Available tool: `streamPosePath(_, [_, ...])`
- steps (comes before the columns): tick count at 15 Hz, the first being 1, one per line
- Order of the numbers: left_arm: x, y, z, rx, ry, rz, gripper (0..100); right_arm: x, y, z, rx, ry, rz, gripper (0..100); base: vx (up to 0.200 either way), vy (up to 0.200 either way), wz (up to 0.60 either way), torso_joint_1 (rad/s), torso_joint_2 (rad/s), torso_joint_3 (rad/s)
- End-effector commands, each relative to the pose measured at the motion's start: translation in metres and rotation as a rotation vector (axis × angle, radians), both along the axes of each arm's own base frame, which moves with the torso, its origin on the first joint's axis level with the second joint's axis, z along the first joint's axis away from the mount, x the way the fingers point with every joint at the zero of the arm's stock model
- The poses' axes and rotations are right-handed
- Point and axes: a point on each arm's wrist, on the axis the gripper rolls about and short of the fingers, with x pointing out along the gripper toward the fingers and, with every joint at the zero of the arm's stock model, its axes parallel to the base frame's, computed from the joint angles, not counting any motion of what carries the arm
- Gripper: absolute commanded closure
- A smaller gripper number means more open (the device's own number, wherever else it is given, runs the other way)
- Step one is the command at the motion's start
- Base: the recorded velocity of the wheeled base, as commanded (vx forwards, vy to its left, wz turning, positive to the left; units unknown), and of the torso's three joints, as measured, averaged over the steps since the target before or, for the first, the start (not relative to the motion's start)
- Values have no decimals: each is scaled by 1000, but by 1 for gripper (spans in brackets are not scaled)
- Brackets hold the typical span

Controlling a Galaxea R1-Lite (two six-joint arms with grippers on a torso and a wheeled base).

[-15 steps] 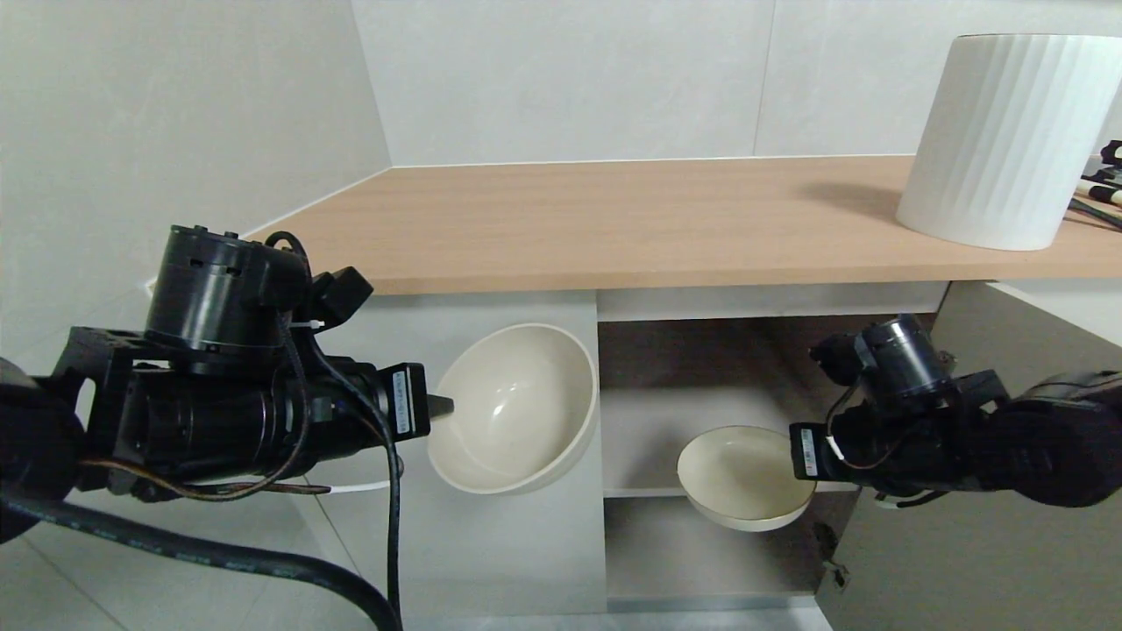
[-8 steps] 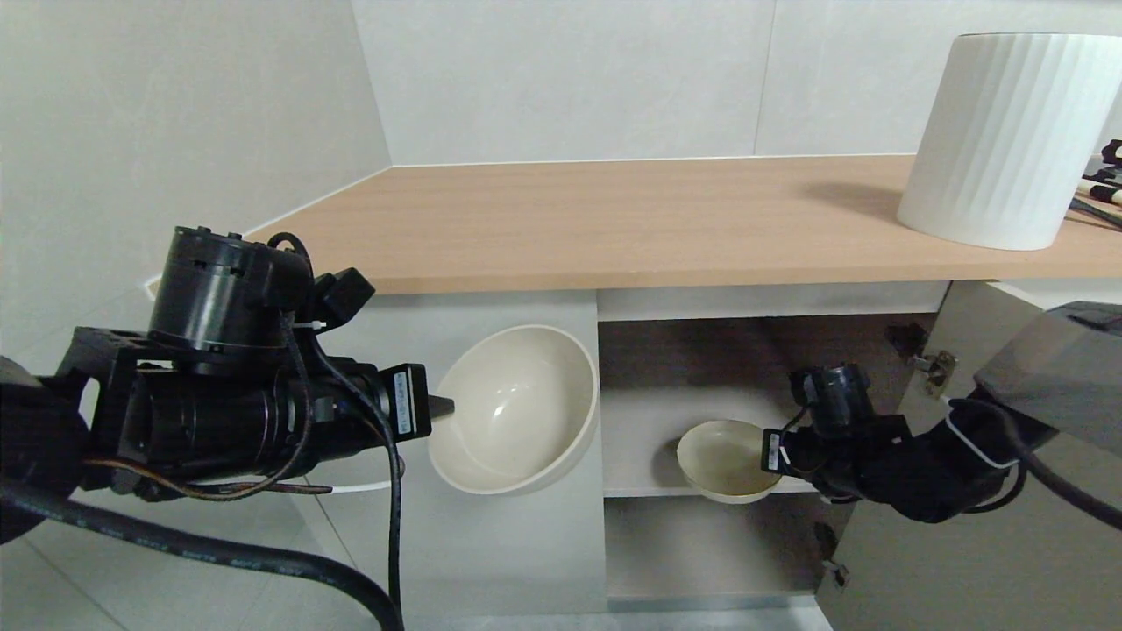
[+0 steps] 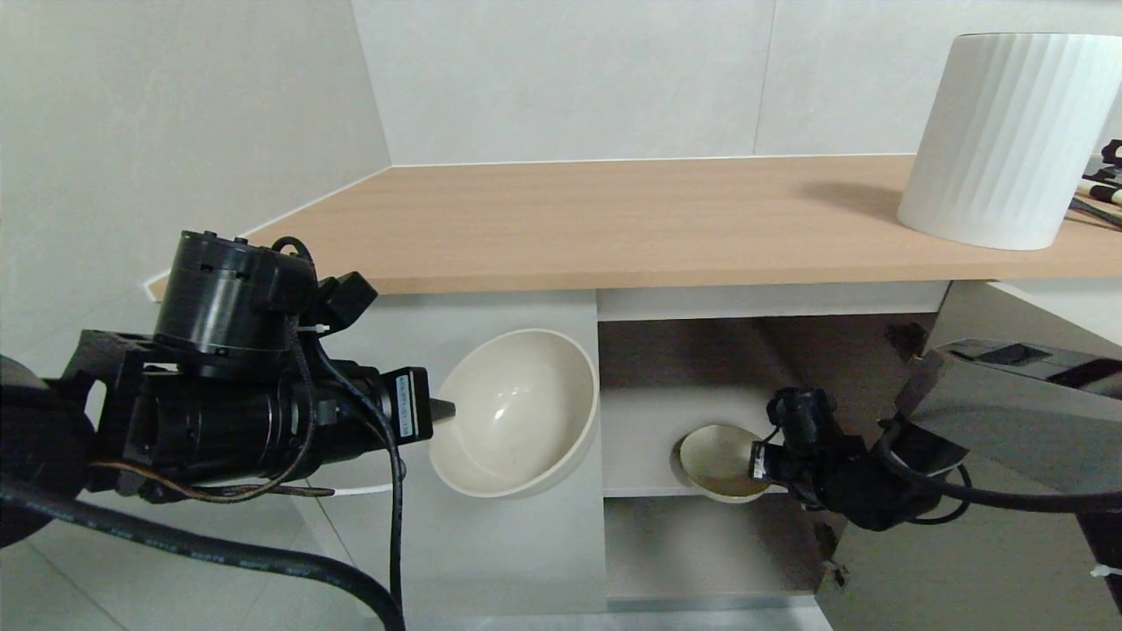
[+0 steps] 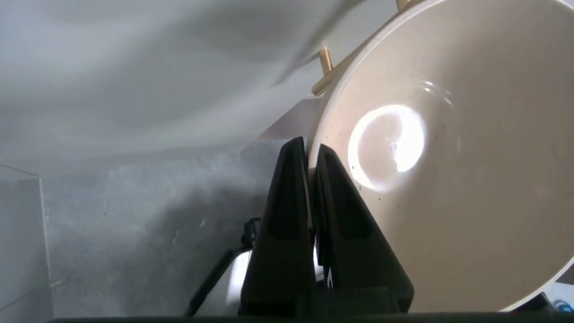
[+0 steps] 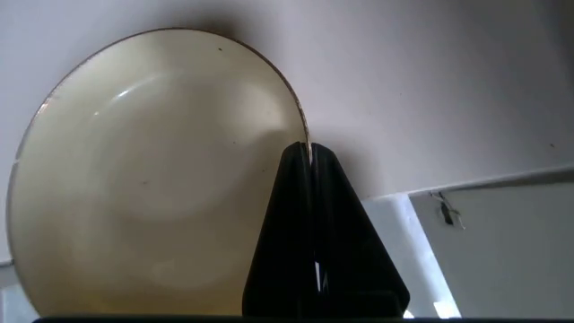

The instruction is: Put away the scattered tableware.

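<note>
Your right claw (image 3: 761, 463) has gone well forward and down since a second ago. It has carried the small bowl (image 3: 714, 456) from open air in front of the cupboard (image 3: 684, 350) into its mouth, so the bowl now sits at the front edge of the shelf (image 3: 635, 429). Whether its foot bears on the board yet, you cannot tell. Your left claw (image 3: 438, 409) has hardly stirred; it has only sunk a touch with the big bowl (image 3: 517, 412).

Both claws are closed tight, each pinching a bowl's rim with one finger inside the lip and one outside. The big bowl hangs tilted, hollow toward you, in front of the white panel (image 3: 526, 543) left of the opening, below the counter (image 3: 614, 219).

Treat both bowls as stiff, glazed and breakable, by the look of them. The glaze is likely slick, and a rim pinch gives little surface, so a bowl may swing or slip if you jerk it. The big one is probably the heavier, and held by one edge it will pull hard on that pinch; keep it slow. The rim is the only place these fingers can take hold. Lower the small bowl until the shelf carries it before you let go, and mind the lip against the board's edge.
</note>
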Motion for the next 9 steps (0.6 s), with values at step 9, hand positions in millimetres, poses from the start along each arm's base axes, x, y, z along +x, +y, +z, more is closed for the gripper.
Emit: streamPosePath(9, [2, -3, -4, 7, 12, -5, 100, 34, 6, -10, -10, -76, -53, 100, 0, 0, 0, 0, 0, 0])
